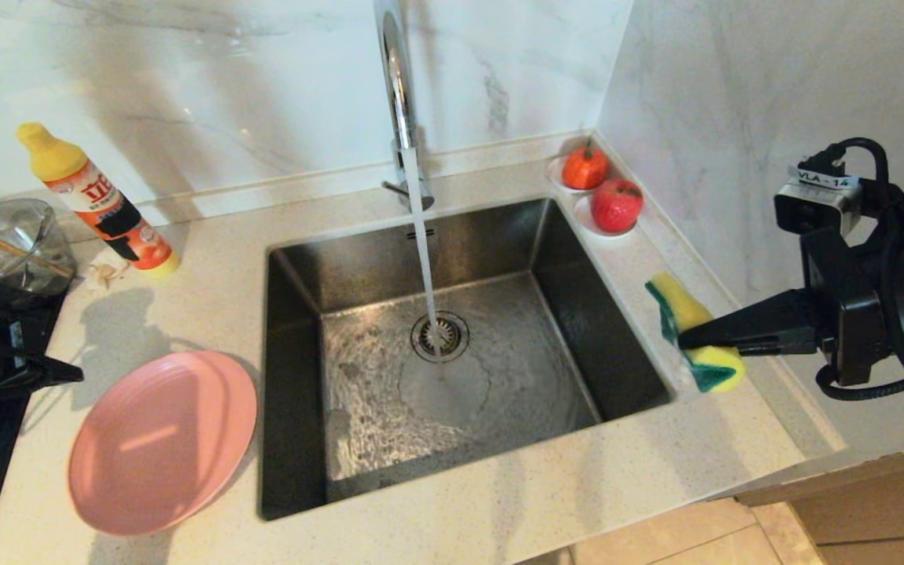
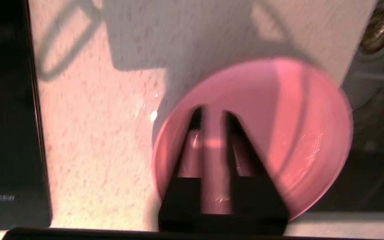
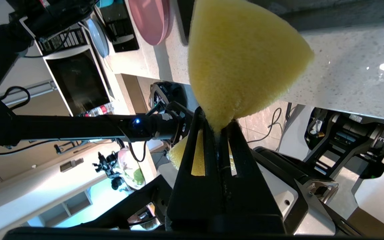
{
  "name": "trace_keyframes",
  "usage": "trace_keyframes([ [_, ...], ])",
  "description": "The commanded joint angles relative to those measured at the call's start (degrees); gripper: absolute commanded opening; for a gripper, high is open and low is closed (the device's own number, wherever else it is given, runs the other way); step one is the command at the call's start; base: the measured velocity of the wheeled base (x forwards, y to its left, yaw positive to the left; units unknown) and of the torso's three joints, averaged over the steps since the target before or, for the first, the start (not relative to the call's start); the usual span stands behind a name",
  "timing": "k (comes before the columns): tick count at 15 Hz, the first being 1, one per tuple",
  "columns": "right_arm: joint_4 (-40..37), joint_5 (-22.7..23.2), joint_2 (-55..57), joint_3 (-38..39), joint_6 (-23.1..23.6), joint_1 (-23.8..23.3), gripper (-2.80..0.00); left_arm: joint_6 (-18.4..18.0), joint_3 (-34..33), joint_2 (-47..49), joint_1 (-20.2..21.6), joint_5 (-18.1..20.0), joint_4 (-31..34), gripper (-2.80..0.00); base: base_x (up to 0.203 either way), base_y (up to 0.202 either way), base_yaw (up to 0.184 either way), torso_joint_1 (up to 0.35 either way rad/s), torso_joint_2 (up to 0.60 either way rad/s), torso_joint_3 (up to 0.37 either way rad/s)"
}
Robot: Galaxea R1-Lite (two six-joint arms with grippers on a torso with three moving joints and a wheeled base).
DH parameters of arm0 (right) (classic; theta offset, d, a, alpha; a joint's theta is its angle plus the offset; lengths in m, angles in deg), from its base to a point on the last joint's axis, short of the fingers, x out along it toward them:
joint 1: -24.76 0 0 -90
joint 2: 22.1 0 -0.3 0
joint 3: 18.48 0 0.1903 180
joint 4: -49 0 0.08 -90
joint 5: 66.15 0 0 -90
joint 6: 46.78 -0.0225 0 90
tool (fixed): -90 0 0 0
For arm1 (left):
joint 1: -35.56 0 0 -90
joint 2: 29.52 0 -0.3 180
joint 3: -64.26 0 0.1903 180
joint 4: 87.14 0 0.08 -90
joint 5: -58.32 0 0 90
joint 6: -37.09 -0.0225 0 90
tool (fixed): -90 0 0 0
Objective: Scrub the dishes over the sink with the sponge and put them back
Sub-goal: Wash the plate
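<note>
A white tag reading "VLA-14" point(image 1: 826, 177) sits on the right arm, whose right claw point(image 1: 686, 340) pinches the yellow-and-green sponge point(image 1: 691, 333) beside the brushed-steel sink point(image 1: 577, 314), where tap water runs. The left claw point(image 2: 213, 111), slightly parted, hangs over the empty matte pink round plate point(image 1: 162, 439) on the speckled worktop point(image 1: 499, 502).

bright overhead light, hard shadows, blurred left wrist view.

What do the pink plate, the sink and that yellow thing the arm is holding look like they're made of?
The pink plate looks like matte plastic or melamine, showing only a soft, dull sheen; glazed ceramic is less likely. The sink seems to be brushed stainless steel: grey, with streaky reflections. The sponge in the right gripper is porous yellow foam, squashed where it is pinched, with a green scouring layer.
</note>
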Motion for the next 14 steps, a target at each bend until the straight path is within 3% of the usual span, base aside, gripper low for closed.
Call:
trace_keyframes([
  [1,-0.20,0.24,0.30,0.02,-0.17,0.06,-2.80,-0.67,0.16,0.78,0.01,0.12,-0.07,0.00,0.000,0.000,0.000,0.000,0.00,0.000],
  [10,-0.11,0.15,0.74,0.72,-0.17,0.06,-2.80,-2.62,-0.79,8.14,0.02,-0.82,0.21,0.00,0.000,0.000,0.000,0.000,0.00,0.000],
  [14,-0.02,0.15,1.18,0.72,-0.17,-0.03,-2.80,-2.38,-1.82,8.35,0.01,1.74,-0.01,0.00,0.000,0.000,0.000,0.000,0.00,0.000],
])
